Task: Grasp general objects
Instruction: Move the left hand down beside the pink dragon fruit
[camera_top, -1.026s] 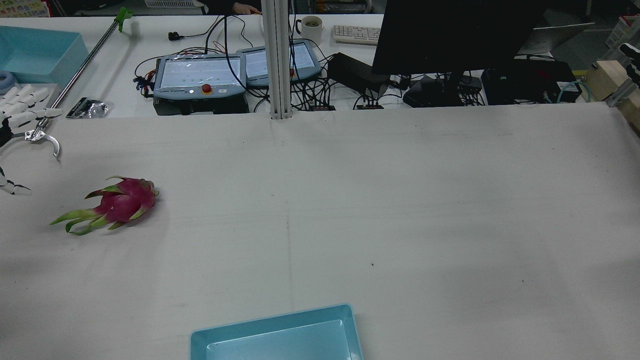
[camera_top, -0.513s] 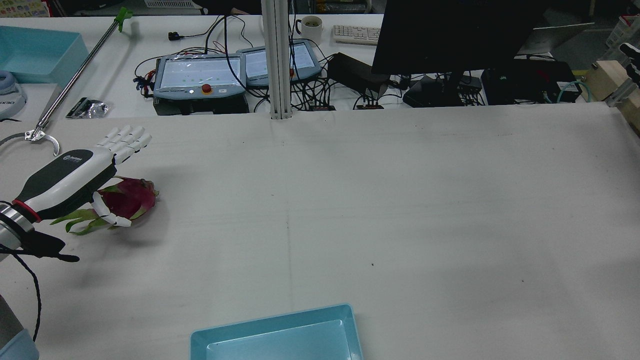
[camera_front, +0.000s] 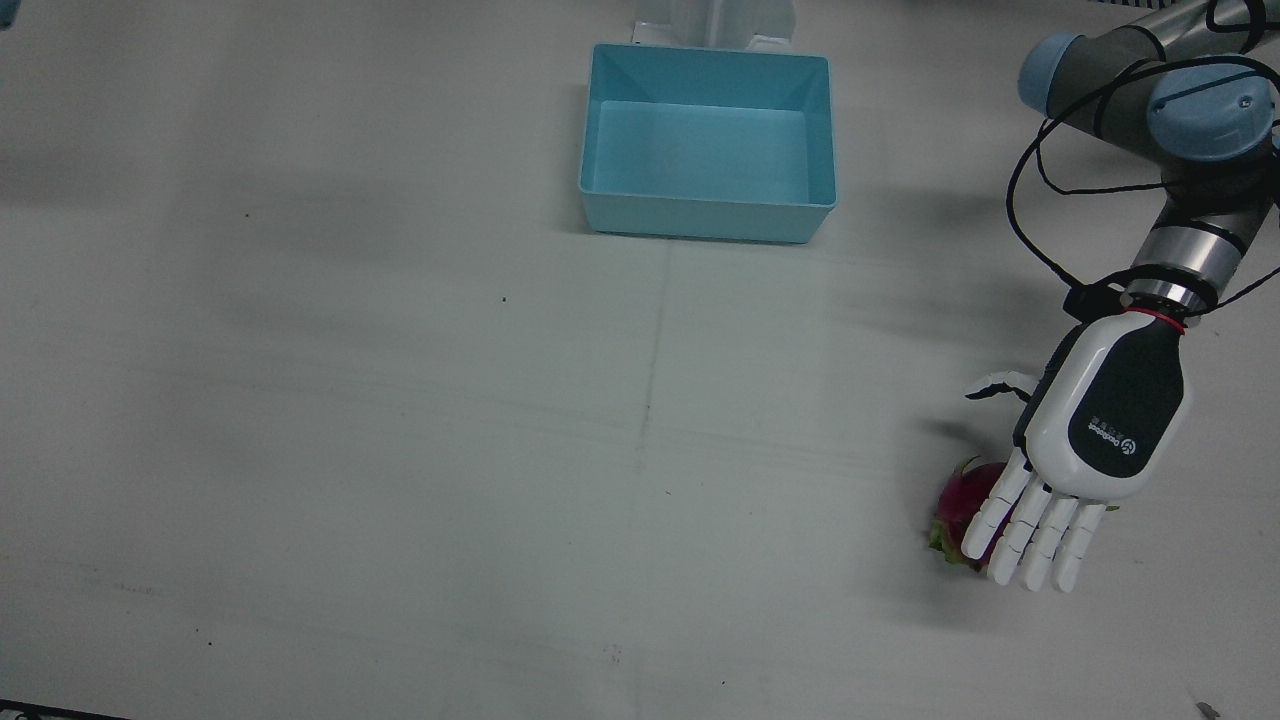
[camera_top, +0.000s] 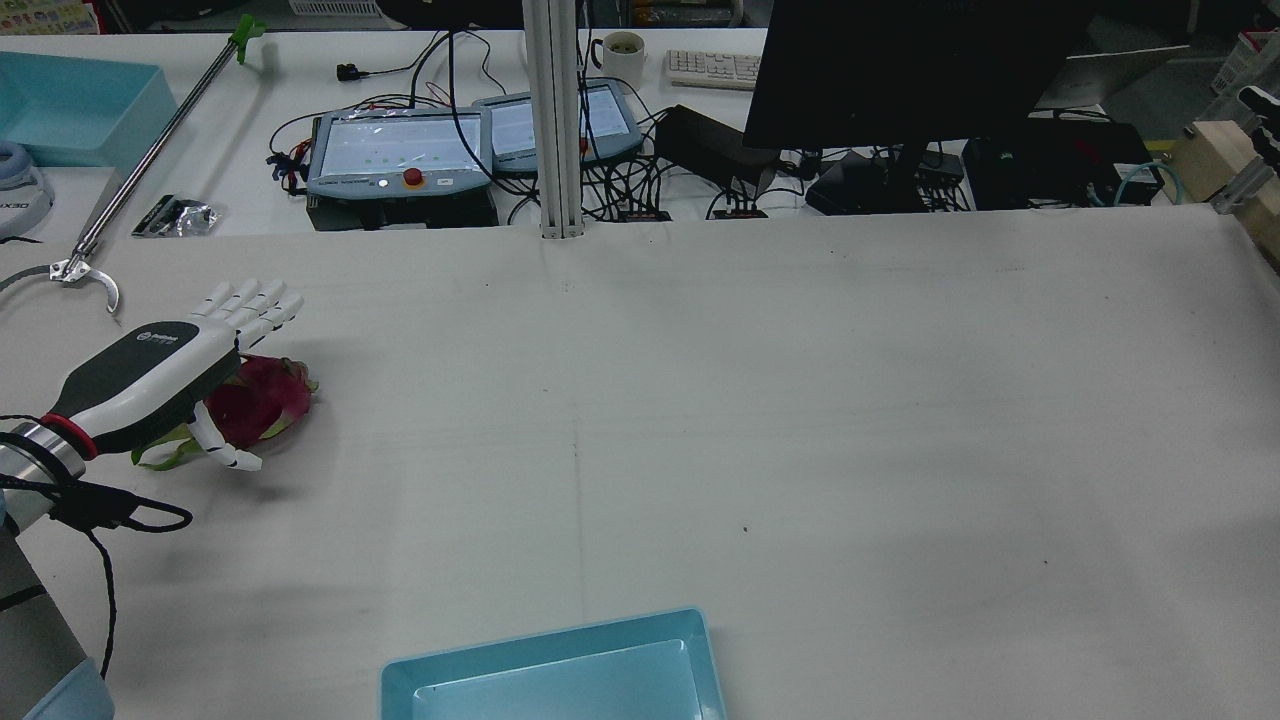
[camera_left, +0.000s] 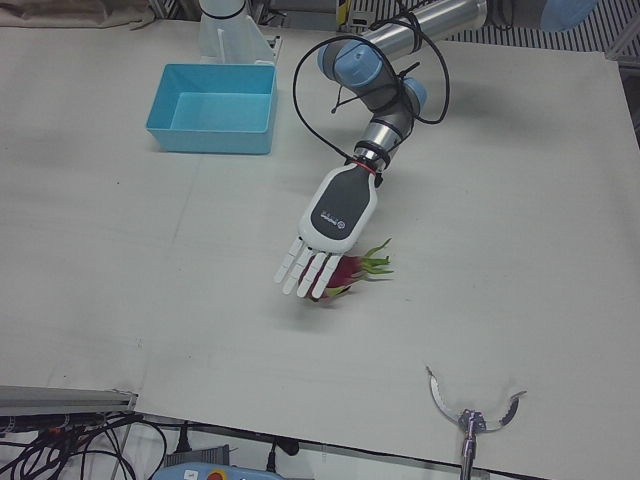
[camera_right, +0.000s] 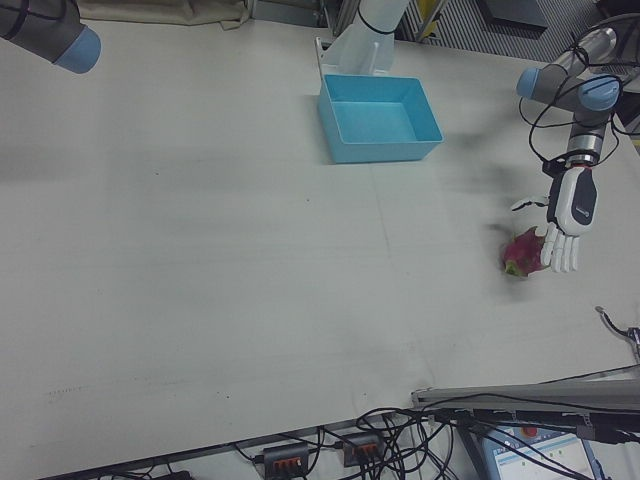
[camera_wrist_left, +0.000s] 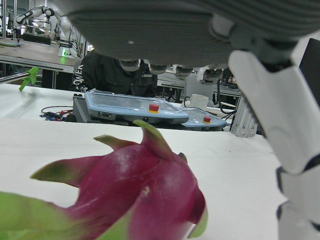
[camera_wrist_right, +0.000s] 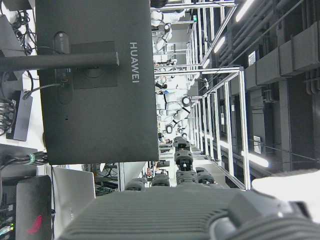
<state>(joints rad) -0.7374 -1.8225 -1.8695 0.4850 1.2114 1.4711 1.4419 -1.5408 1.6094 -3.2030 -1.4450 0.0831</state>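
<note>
Left hand (camera_top: 150, 375) hovers palm-down over the dragon fruit (camera_top: 262, 395), fingers (camera_front: 1040, 540) stretched flat and apart, gripping nothing. The fruit lies on the white table (camera_front: 400, 400), well apart from the blue bin (camera_front: 708, 140). Right hand's state: open.

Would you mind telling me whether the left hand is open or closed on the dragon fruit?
Open: the left hand hovers over the dragon fruit with fingers extended, not wrapped around it.
</note>
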